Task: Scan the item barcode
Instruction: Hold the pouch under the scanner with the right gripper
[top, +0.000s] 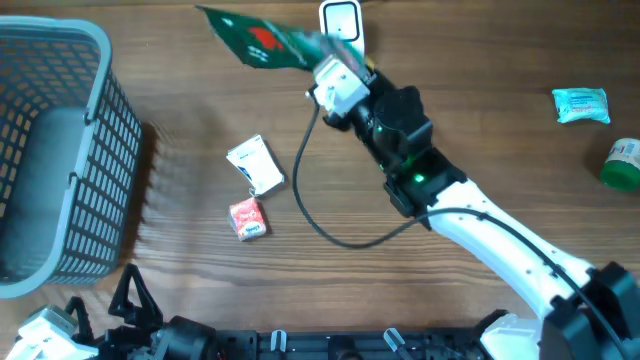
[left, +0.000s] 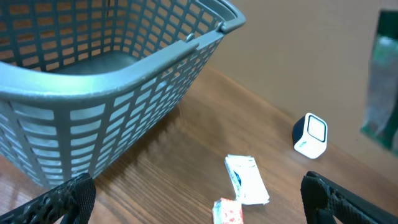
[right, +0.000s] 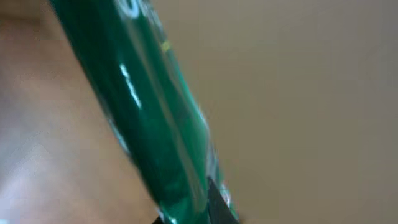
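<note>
Wood-grain tabletop (top: 200, 290) seen from above, with a plain tan wall behind it in the wrist views. A grey slotted basket (top: 60, 150) fills the left end. Near the middle lie a white sachet (top: 255, 163) and, just below it and nearly touching, a small red-and-white packet (top: 247, 218). At the right end, well apart from these, are a teal packet (top: 581, 104) and a green container (top: 622, 163) with a pale label, cut off by the frame edge. A black cable (top: 310, 205) loops across the wood from the right arm. The scanner (top: 341, 20), a white block with a dark face, stands at the far edge of the table. The green packet (top: 255, 38) is held off the table just left of the scanner, its gripped end overlapping the scanner's lower corner in the overhead view. It carries a red mark and pale print, but nothing on it or on the other packets is legible, and no barcode can be made out. The right arm reaches diagonally from the lower right towards the far edge, and the right gripper (top: 322, 52) is clamped on the green packet, whose glossy film fills the right wrist view beside a dark fingertip (right: 214, 202). The left gripper (left: 196, 186) sits at the near left corner with its jaws spread wide and nothing between them, facing the basket, the two small packets and the scanner.
</note>
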